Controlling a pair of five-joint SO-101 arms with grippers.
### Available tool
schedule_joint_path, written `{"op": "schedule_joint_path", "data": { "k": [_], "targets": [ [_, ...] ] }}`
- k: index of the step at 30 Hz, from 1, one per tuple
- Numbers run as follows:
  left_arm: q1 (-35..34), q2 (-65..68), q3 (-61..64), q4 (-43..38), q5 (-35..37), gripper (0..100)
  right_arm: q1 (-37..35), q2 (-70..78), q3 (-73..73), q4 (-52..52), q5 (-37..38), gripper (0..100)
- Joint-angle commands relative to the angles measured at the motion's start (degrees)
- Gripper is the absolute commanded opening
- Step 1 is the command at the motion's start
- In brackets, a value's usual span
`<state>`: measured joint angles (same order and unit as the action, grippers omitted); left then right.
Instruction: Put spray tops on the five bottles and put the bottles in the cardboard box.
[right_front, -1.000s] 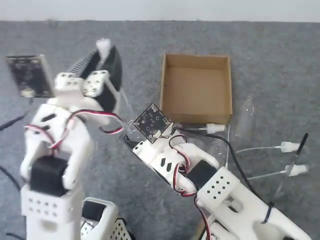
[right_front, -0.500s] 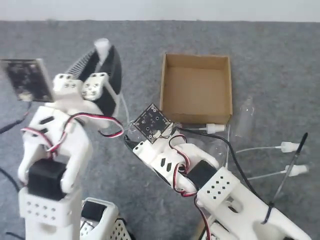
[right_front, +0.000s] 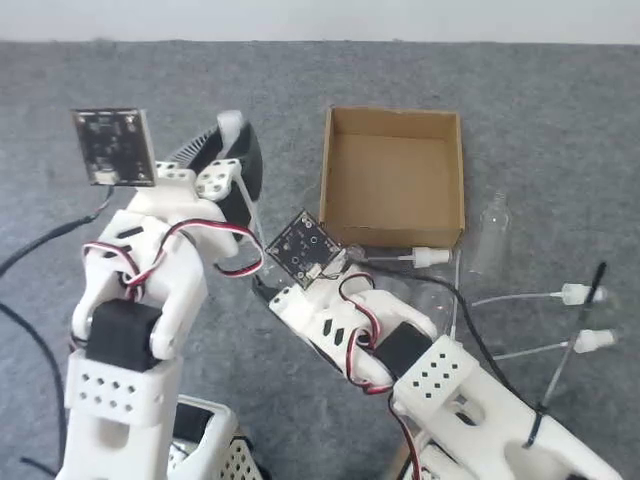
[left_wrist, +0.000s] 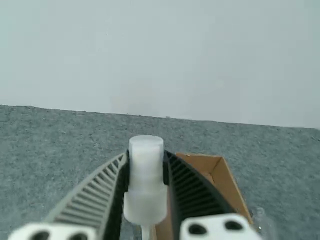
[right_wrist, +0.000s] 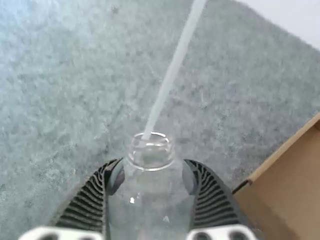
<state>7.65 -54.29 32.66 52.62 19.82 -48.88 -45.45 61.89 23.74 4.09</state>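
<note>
Near box (right_front: 326, 170) edge, L jaws pinch spray top (left_wrist: 146, 180), R jaws pinch bottle (right_wrist: 150, 200), tube (right_wrist: 172, 75) at mouth.

No writing, number or sign can be read here. The left circuit board (right_front: 112, 146), back behind the jaws of the left gripper (left_wrist: 146, 154), and the right circuit board (right_front: 306, 247), behind the jaws of the right gripper (right_wrist: 151, 169), carry small pale specks that may be print, too small to tell. The spray top (left_wrist: 146, 175) between the left jaws, the bottle (right_wrist: 150, 197) between the right jaws, and the cardboard box (right_front: 400, 237) beyond them show plain surfaces.
</note>
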Motion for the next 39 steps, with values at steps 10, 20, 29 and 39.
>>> {"op": "schedule_joint_path", "data": {
  "k": [10, 20, 29, 39],
  "targets": [
    [4.66, -1.32, 1.36, 2.73, -7.21, 1, 5.05, -2.33, 7.21, -26.15, -6.59, 0.6],
    [4.75, -1.32, 2.15, 4.66, -7.38, 13, 4.97, -2.33, 8.0, -26.42, -6.59, 0.6],
    [1.41, -0.53, -8.84, 11.78, -12.75, 13, 5.05, -2.33, 8.09, -26.07, -6.59, 0.6],
    [-2.73, 4.66, -1.89, 6.07, -12.57, 8, 5.05, -2.24, 8.18, -25.98, -6.59, 0.6]
  ]
}}
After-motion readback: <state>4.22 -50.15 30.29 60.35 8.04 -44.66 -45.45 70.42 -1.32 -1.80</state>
